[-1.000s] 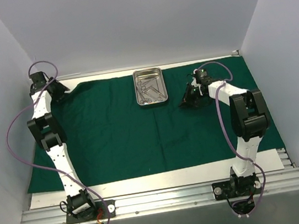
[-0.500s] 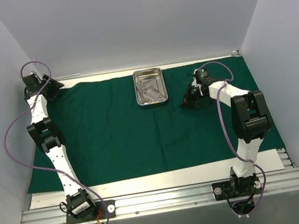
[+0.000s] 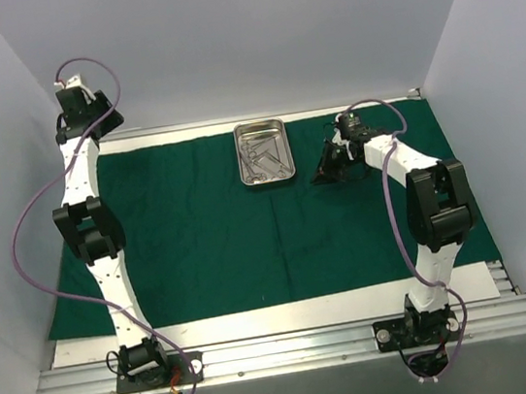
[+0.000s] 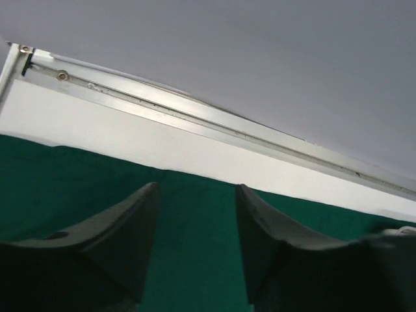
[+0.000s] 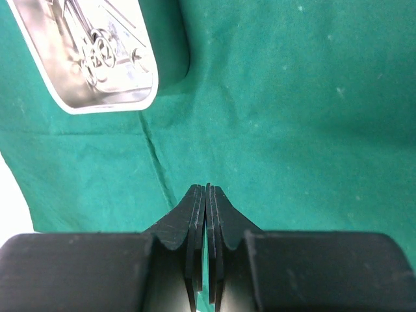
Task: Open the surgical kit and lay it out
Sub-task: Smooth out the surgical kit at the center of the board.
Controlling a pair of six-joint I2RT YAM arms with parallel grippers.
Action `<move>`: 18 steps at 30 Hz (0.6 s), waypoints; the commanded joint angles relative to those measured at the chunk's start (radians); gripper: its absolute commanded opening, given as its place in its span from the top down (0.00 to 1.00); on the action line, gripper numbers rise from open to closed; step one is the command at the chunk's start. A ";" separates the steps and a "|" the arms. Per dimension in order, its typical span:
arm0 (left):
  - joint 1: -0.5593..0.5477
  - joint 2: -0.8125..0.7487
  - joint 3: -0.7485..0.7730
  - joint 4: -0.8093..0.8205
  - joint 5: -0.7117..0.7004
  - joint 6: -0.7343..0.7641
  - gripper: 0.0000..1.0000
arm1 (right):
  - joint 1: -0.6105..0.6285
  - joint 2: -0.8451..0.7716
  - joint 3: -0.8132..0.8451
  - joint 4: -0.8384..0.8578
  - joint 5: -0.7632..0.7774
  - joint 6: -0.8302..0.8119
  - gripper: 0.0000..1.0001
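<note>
Top external view is showing you the drape (image 3: 211, 243) lying spread flat and dark green across the table (image 3: 261, 320). The tray (image 3: 271, 182) is sitting shiny at its far middle, holding the silver ring-handled instruments (image 3: 265, 155). Your left gripper (image 4: 196, 192) is hanging released near the drape's far left corner, grasping nothing. Your right gripper (image 5: 207, 190) is pointing clenched and empty at bare cloth, just right of the tray.
</note>
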State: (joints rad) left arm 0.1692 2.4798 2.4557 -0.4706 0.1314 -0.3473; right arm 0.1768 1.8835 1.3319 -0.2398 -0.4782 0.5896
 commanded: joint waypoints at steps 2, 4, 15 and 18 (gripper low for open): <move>0.013 -0.100 -0.076 -0.158 -0.162 0.064 0.48 | -0.006 -0.080 0.049 -0.105 0.015 -0.036 0.98; 0.013 -0.133 -0.156 -0.178 -0.153 0.019 0.59 | -0.028 -0.090 0.040 -0.110 0.024 -0.040 0.98; -0.143 -0.280 -0.435 -0.264 -0.009 -0.075 0.94 | -0.106 0.003 0.127 -0.308 0.177 -0.197 1.00; -0.152 -0.343 -0.559 -0.272 0.000 -0.102 0.98 | -0.106 0.003 0.099 -0.303 0.210 -0.201 1.00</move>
State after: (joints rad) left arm 0.0307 2.2921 1.9640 -0.7090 0.0921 -0.4168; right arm 0.0650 1.8725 1.4261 -0.4633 -0.3363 0.4339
